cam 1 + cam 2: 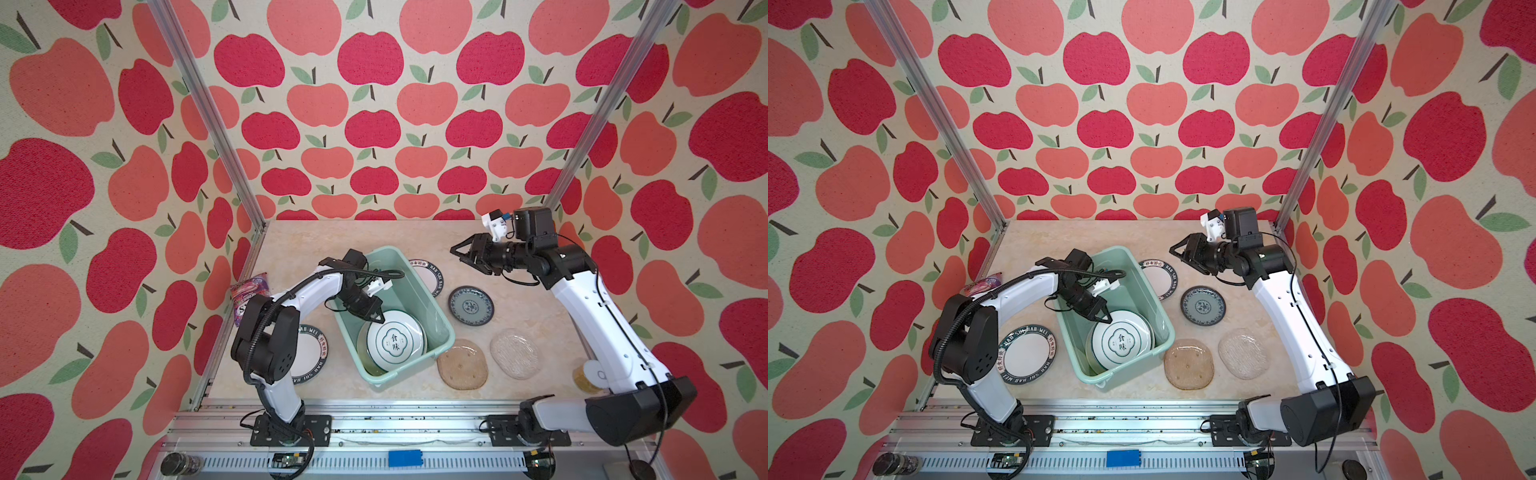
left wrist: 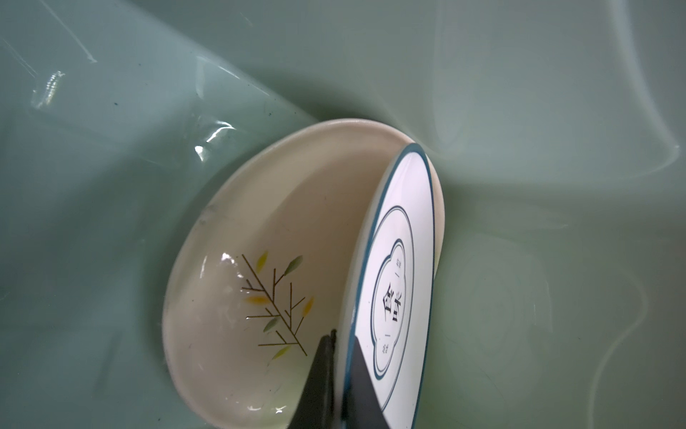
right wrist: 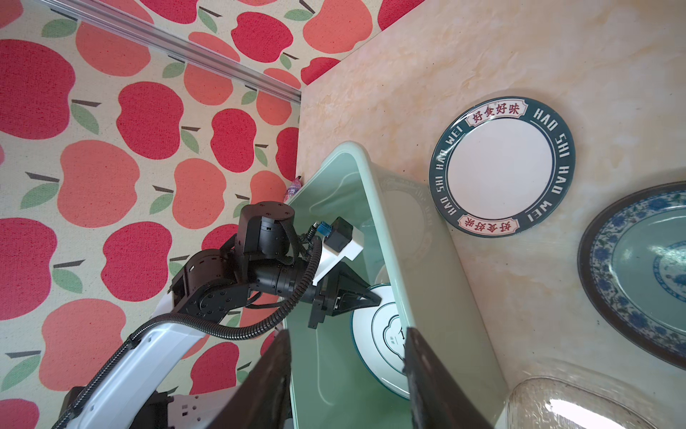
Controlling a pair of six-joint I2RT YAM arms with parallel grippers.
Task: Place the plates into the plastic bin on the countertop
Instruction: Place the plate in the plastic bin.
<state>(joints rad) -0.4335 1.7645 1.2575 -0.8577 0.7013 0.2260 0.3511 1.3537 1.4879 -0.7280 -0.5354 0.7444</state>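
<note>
The mint-green plastic bin (image 1: 427, 290) stands mid-countertop (image 1: 332, 237). Inside it lies the pale leaf-sprig plate (image 2: 260, 282). A white plate with a black emblem (image 1: 395, 341) rests tilted on it, and my left gripper (image 1: 380, 320) is shut on that plate's rim (image 2: 401, 260). My right gripper (image 1: 457, 254) hangs open and empty above the far right of the countertop. On the countertop lie one lettered-rim plate (image 1: 432, 278) behind the bin, another (image 1: 1027, 353) under the left arm, a teal floral plate (image 1: 471, 305), a tan squarish plate (image 1: 462, 363) and a clear glass plate (image 1: 514, 353).
A purple candy bag (image 1: 249, 291) leans by the left wall. A yellow can (image 1: 586, 376) stands half hidden behind the right arm. Apple-patterned walls and aluminium rails close the countertop in on three sides.
</note>
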